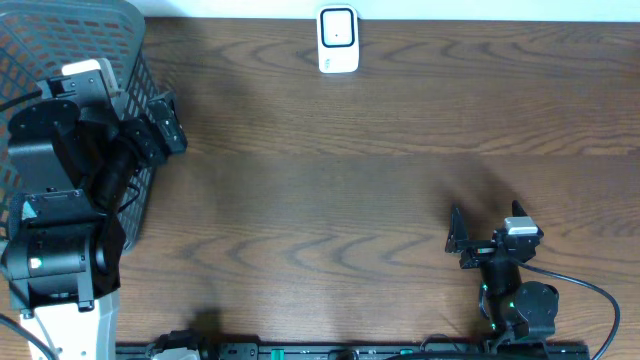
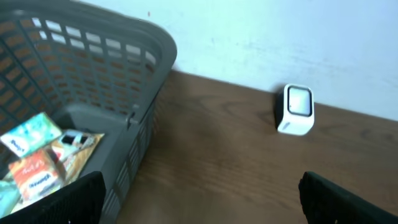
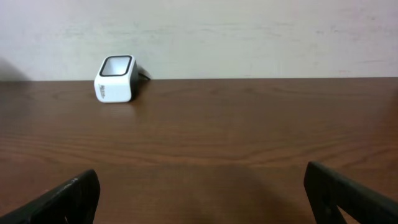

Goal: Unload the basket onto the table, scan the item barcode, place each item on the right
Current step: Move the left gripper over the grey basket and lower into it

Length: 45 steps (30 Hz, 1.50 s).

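The white barcode scanner (image 1: 338, 40) stands at the table's far edge, its window facing up; it also shows in both wrist views, scanner (image 2: 296, 109) and scanner (image 3: 115, 79). Item packets lie in the grey basket (image 2: 124, 31): a teal-and-white one (image 2: 30, 134) and an orange one (image 2: 38, 175). My left gripper (image 1: 172, 125) hangs open at the basket's right wall; its jaws (image 2: 199, 205) stand wide with nothing between them. My right gripper (image 1: 455, 235) rests low at the near right, open and empty (image 3: 202, 199), facing the scanner.
The grey mesh basket (image 1: 125, 20) fills the far left corner, partly under my left arm. A pale wall rises behind the table's far edge. Bare brown wood lies between the two arms and the scanner.
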Motion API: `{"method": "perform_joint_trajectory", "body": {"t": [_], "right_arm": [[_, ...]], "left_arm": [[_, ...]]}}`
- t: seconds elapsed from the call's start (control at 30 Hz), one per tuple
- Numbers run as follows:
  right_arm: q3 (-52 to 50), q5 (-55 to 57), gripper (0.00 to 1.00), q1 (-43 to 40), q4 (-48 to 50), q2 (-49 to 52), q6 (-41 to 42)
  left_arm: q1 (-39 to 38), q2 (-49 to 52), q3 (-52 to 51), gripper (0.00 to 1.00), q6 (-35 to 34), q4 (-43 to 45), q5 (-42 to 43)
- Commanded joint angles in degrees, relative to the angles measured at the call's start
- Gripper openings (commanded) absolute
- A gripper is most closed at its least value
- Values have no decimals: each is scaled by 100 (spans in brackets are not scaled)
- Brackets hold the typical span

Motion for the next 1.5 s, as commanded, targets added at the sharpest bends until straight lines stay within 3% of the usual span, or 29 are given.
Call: {"method": "perform_joint_trajectory", "body": {"t": [0.0, 0.27, 0.33, 0.47, 0.63, 0.77, 1.03, 1.3, 1.47], "right_arm": [[-15, 48, 99, -35, -22, -2, -7], [-15, 48, 99, -35, -22, -2, -7], [-15, 48, 99, -35, -22, -2, -7], [-15, 48, 99, -35, -22, -2, -7], [-15, 48, 99, -35, -22, -2, -7], [-15, 48, 99, -35, -22, -2, -7], [-15, 48, 99, -35, -22, -2, -7], [-15, 48, 99, -35, -22, -2, -7], [-15, 48, 99, -35, -22, -2, -7]], "left_arm": [[120, 149, 577, 98, -186, -350, -35], [723, 1784, 3289, 98, -219, -2682, -37], [879, 2164, 3683, 98, -221, -2892, -37], [1241, 2452, 3713, 98, -249, -2752, -37], [2048, 2636, 3713, 98, -962, -2546, -31], [2616, 2647, 3713, 98, -990, -2400, -33], [2809, 2824, 3652, 98, -382, -2293, -37], [2809, 3362, 3652, 98, -81, -1556, -39], [2809, 3764, 3652, 98, 297, -1655, -39]]}}
